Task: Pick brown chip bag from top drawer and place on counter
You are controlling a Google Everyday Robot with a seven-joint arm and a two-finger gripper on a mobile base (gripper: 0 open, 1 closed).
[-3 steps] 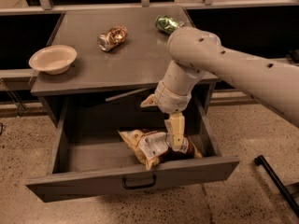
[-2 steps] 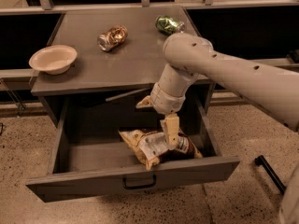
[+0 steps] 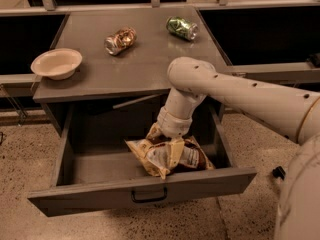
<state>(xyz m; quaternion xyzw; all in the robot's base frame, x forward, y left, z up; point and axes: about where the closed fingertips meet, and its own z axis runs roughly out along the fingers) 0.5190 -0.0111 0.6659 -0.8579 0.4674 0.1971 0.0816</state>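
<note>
**Claw down on the brown chip bag in the open top drawer**

The brown chip bag point(image 3: 152, 156) lay crumpled in the pulled-out top drawer point(image 3: 145, 188), below the table's point(image 3: 150, 71) front edge and nearer its right front corner, close behind the drawer's front panel. It sat about where it had a second earlier and was not lifted. The claw point(image 3: 173, 146) had hung a little higher and further right. It had since come down and leftward, and was pressed into the top of the bag. Whether it had clenched on the foil could not be told. The reach looked finished, so the grasp was the step in hand, with the lift and the set-down still to come. On the table, a cream bowl point(image 3: 56, 63) sat at the left edge, a crushed copper can point(image 3: 120, 40) toward the back edge and a green can point(image 3: 182, 27) near the back right corner.
</note>
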